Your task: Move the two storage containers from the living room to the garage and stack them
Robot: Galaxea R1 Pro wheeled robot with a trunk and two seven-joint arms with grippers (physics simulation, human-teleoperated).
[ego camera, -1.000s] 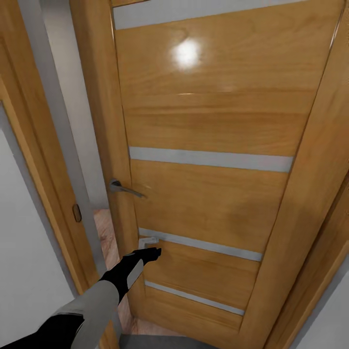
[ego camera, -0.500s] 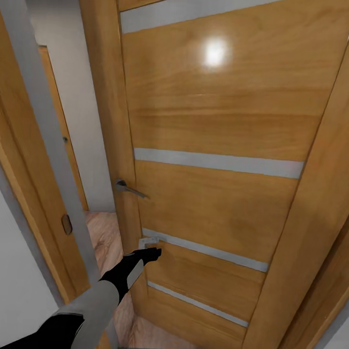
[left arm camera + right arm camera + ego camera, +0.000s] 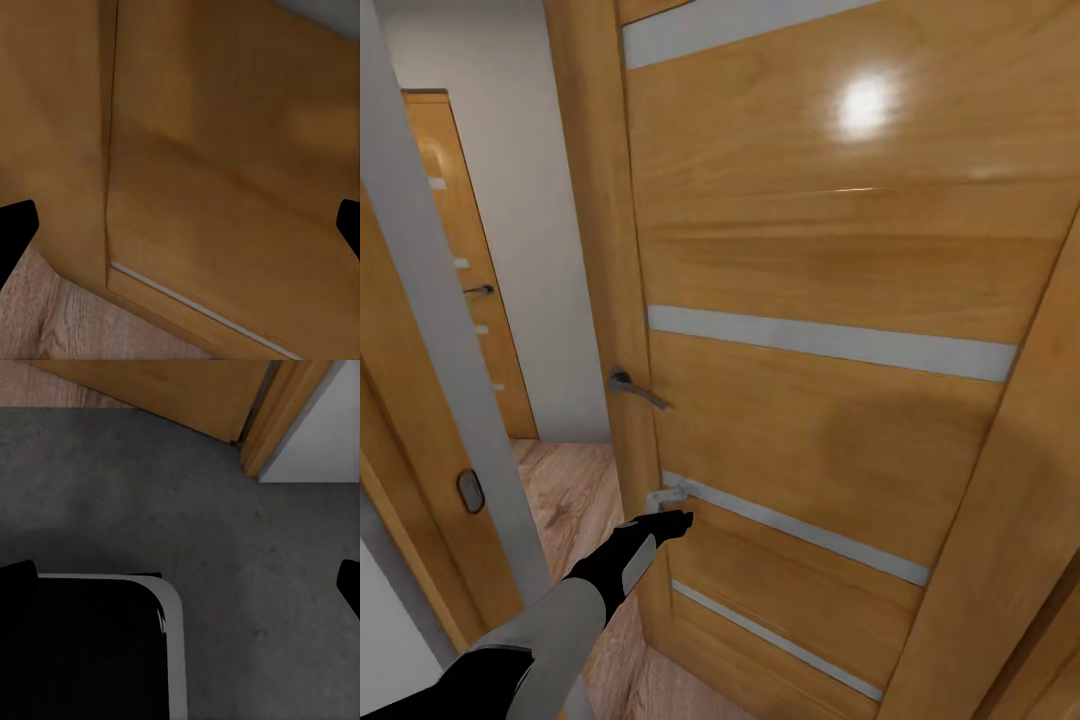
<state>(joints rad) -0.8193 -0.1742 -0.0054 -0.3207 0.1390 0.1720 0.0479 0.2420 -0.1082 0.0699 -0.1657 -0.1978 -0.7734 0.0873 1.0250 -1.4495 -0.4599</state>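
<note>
Honey-coloured wood takes up most of my head view: a door (image 3: 830, 330) with pale grey stripes across it and a lever handle (image 3: 635, 388) near its free edge, standing ajar; my left arm reaches forward and my left gripper (image 3: 670, 521) sits in front of the door's lower half, though from up here I cannot tell how its fingers stand. Through the gap beside the door frame (image 3: 420, 400) lie light wood planks (image 3: 565, 500), a white wall and a second door (image 3: 460, 270) well beyond; that plank flooring suggests the living room side. The storage containers are somewhere I have no sight of, so I judge the fetching is not yet begun.

From my left wrist, the fingertips (image 3: 15, 232) sit far apart at the two borders, so that gripper is spread and holds nothing; between them is the door's panel and a strip of plank floor.

From my right wrist, the fingertips (image 3: 15, 577) are likewise spread and empty; below them is dark grey mottled concrete (image 3: 247, 547), the foot of the door and frame, and part of my own dark base with its pale rim (image 3: 169, 645); the concrete looks matte and level, a sound bed for stacking.

As for the bins, from the task alone I would expect shallow open-top walls to be stiff and light; I would pinch a long wall at its middle, rim between the fingers, and watch for tilt, since a flared wall may slip.
</note>
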